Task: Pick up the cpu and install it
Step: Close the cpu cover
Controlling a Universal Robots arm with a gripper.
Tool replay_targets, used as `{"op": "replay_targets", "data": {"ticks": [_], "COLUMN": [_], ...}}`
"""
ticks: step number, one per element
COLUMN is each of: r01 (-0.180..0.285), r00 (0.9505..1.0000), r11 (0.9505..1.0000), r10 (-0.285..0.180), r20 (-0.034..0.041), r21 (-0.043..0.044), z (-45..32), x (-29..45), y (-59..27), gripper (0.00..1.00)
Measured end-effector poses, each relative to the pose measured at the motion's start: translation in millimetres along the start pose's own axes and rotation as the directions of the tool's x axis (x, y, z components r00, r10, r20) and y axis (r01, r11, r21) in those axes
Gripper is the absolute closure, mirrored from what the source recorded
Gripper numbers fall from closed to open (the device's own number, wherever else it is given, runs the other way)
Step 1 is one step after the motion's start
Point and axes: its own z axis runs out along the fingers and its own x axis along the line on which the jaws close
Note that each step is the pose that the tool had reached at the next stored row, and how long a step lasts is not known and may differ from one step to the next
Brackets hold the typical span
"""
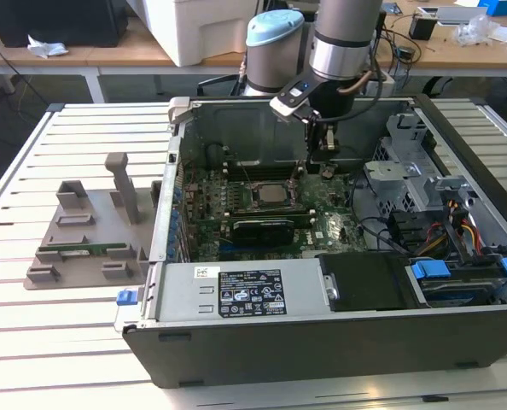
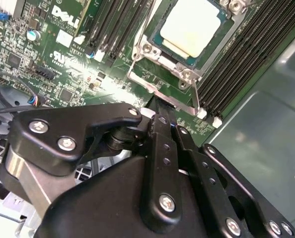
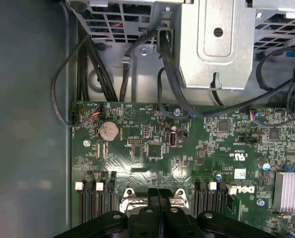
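Count, task things: one cpu; one gripper on one arm.
Count, other things: one open computer case on a slatted table; one black expansion card; one grey tray holding one green memory stick; one round coin cell.
Cpu, place: seated in the metal-framed socket on the green board inside the case, with memory slots on two sides.
Cpu, facing: lies flat, its pale metal top upward.
Cpu, axis: square, so neither side is longer; its edges run parallel to the slots.
Claw: in the first wrist view the two fingers meet with just a thin seam between them, gripping nothing.
Claw, place: over the board near the socket, toward the exterior view's right of the cpu, apart from it.
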Motion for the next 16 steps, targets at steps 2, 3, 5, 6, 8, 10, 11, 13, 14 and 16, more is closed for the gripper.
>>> {"op": "replay_targets", "data": {"ticks": [2,3,5,6,8,10,11,13,14,16], "r01": [0.0,0.0,0.0,0.0,0.0,0.0,0.0,0.0,0.0,0.0], "r00": [1.0,1.0,1.0,1.0,1.0,1.0,1.0,1.0,1.0,1.0], "r11": [1.0,1.0,1.0,1.0,1.0,1.0,1.0,1.0,1.0,1.0], "r10": [0.0,0.0,0.0,0.0,0.0,0.0,0.0,0.0,0.0,0.0], "r20": [0.0,0.0,0.0,0.0,0.0,0.0,0.0,-0.0001,0.0,-0.0003], "r21": [0.0,0.0,0.0,0.0,0.0,0.0,0.0,0.0,0.0,-0.0002], "z": [0.2,0.3,0.5,0.6,0.7,0.8,0.9,1.1,1.1,2.3], "x": [0.1,0.1,0.2,0.2,0.3,0.3,0.4,0.4,0.5,0.7], "y": [-3.3,-4.3,-7.0,-8.1,-10.2,-12.4,-13.8,-16.0,-17.1,-20.5], "gripper": [0.89,0.89,0.89,0.89,0.89,0.89,0.89,0.89,0.89,0.89]}}
